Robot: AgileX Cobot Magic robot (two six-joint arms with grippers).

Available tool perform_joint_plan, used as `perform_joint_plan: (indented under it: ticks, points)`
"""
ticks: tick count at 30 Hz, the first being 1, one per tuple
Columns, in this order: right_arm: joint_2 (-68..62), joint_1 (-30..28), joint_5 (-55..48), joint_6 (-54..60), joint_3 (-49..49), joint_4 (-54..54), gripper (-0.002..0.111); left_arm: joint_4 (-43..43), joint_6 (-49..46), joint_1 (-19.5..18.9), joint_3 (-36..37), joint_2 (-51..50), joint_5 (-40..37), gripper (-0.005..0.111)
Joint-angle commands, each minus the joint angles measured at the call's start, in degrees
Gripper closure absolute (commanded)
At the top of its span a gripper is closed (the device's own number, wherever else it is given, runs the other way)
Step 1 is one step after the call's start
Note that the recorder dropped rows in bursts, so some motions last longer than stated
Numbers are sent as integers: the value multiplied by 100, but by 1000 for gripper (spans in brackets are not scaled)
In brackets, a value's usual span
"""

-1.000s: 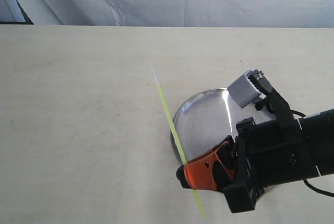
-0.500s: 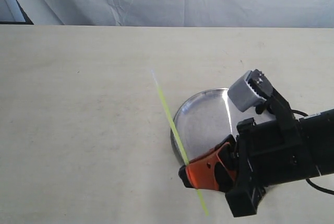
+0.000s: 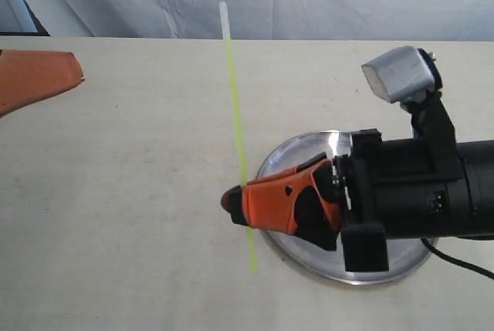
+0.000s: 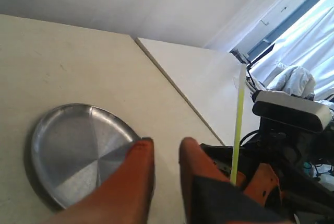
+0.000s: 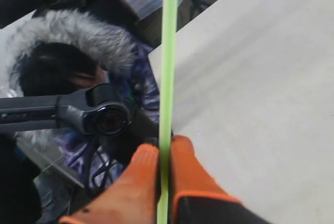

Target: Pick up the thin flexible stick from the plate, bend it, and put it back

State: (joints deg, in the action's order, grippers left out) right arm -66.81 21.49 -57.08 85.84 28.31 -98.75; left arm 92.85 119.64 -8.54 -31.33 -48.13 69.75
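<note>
The thin yellow-green stick (image 3: 236,119) stands almost upright in the exterior view, its pale tip high against the backdrop. My right gripper (image 3: 231,198) is shut on it near its lower third, just off the left rim of the silver plate (image 3: 305,160). In the right wrist view the stick (image 5: 168,67) runs straight up between the orange fingers (image 5: 141,169). My left gripper (image 4: 163,148) is open with nothing between its fingers. In the exterior view only its orange tip (image 3: 46,76) shows, at the far left. The left wrist view also holds the plate (image 4: 73,148) and the stick (image 4: 239,125).
The pale table (image 3: 116,215) stretches left of the plate. The right arm's black body (image 3: 424,192) covers the plate's right half, with its grey camera (image 3: 400,72) above. White cloth hangs behind the table's far edge.
My right gripper has lifted and turned, swinging the stick from a slanted lie over the plate's left rim to nearly upright. The left gripper's orange tip has come into view at the far left.
</note>
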Motion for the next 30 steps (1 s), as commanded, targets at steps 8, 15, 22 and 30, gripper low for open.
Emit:
perform_joint_plan:
  ticks: [8, 15, 22, 30]
  points:
    - [-485, 1209, 1045, -424, 754, -120, 109, -952, 22, 566, 15, -422, 22, 50]
    - [-1251, 1666, 1235, -1231, 1611, 579, 109, -633, 22, 1018, 15, -518, 22, 50]
    - [-1278, 1688, 1169, -1231, 1814, 605, 109, -244, 11, 1040, 15, -518, -277, 51]
    - [-1292, 1688, 1250, -1231, 1854, 446, 109, -671, -227, 1040, 15, -518, -136, 106]
